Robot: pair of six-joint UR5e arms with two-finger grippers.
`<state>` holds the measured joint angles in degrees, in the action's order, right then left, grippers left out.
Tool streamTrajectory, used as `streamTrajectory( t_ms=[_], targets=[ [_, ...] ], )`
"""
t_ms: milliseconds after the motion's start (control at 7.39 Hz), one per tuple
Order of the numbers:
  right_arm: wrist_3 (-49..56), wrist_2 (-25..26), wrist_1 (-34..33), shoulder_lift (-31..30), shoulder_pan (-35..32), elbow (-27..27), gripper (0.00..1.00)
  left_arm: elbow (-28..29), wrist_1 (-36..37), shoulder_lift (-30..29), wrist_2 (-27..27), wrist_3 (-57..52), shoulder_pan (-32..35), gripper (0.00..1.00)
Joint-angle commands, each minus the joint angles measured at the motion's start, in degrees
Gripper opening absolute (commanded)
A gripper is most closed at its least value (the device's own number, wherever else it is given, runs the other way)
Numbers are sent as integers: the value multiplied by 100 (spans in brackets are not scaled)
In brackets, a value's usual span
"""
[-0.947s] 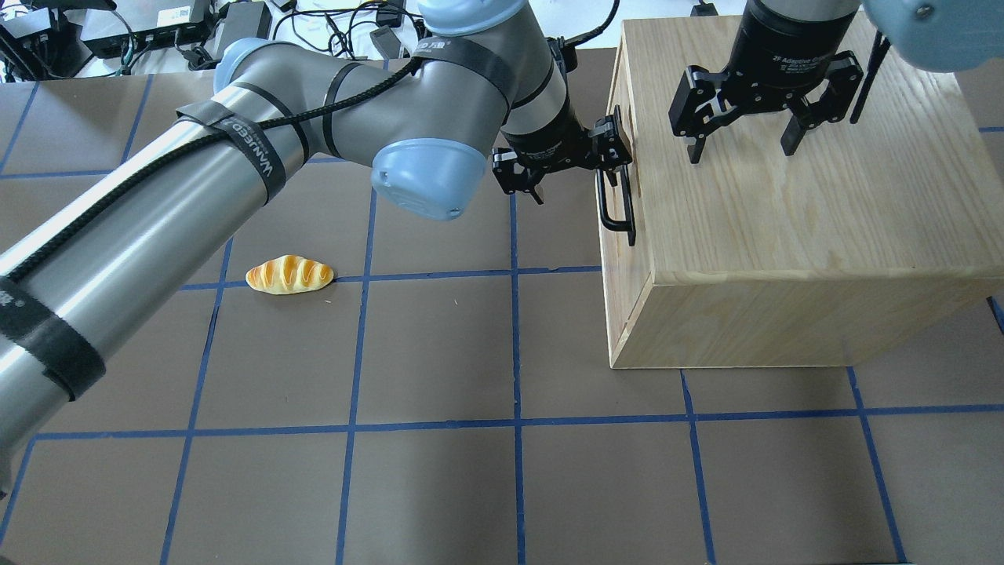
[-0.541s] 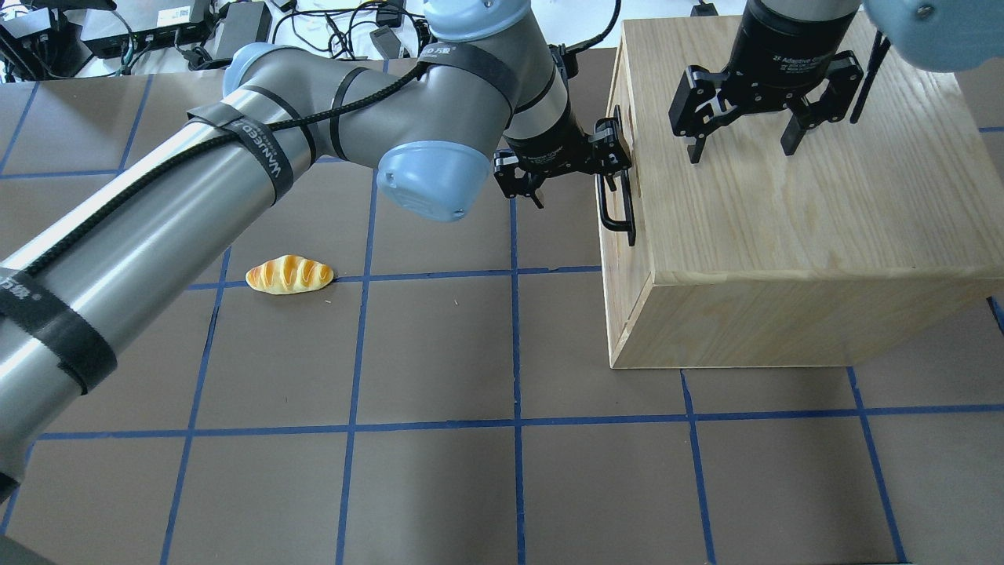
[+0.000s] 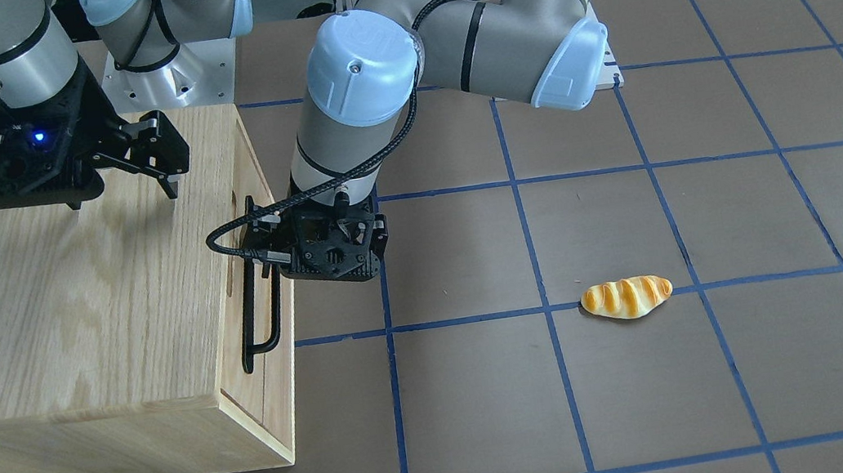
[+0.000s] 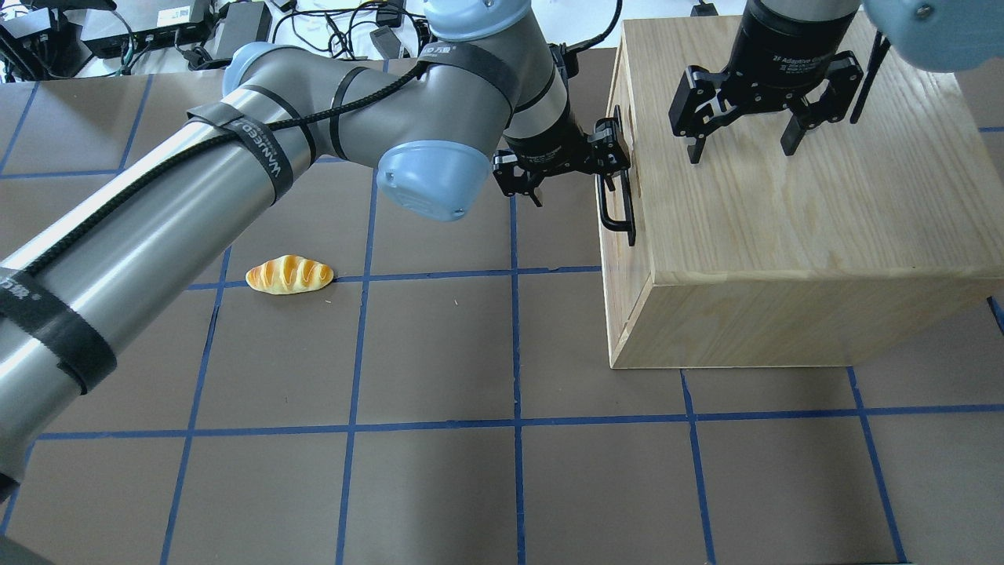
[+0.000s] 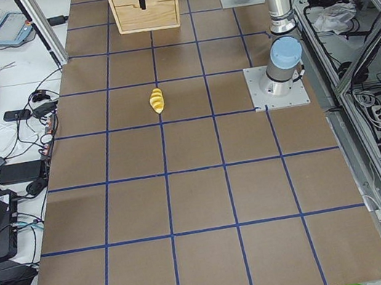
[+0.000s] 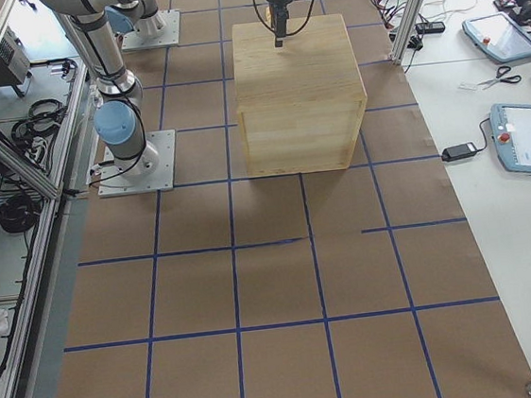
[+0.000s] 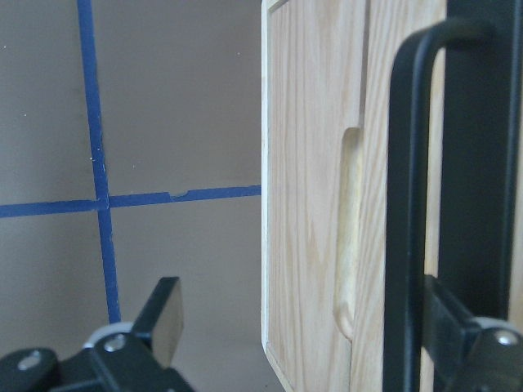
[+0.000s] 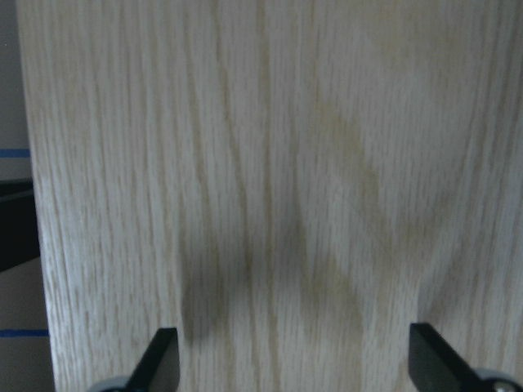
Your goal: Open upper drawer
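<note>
The upper drawer is the top panel of the oak cabinet's front, and it looks shut and flush. Its black bar handle also shows in the left wrist view, standing off the drawer front. My left gripper is open at the handle's far end. The bar lies between its fingers, close to the cabinet-side finger. My right gripper is open and empty, fingers pointing down just over the cabinet top.
The oak cabinet stands on the table's right half, with its front facing the left arm. A toy bread roll lies on the brown mat to the left. Cables and boxes lie beyond the table's far edge.
My left arm has shifted slightly, but the left gripper is still at the handle's far end. The drawer and the right gripper have not moved.
</note>
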<state>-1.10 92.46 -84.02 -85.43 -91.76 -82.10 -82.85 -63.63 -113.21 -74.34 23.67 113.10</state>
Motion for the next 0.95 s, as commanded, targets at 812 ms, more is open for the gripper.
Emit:
streamTrajectory(
  t_ms=[812],
  targets=[
    [-5,0,0,0,0,1,100,6,-105,71,-421,-494,-43,100]
  ],
)
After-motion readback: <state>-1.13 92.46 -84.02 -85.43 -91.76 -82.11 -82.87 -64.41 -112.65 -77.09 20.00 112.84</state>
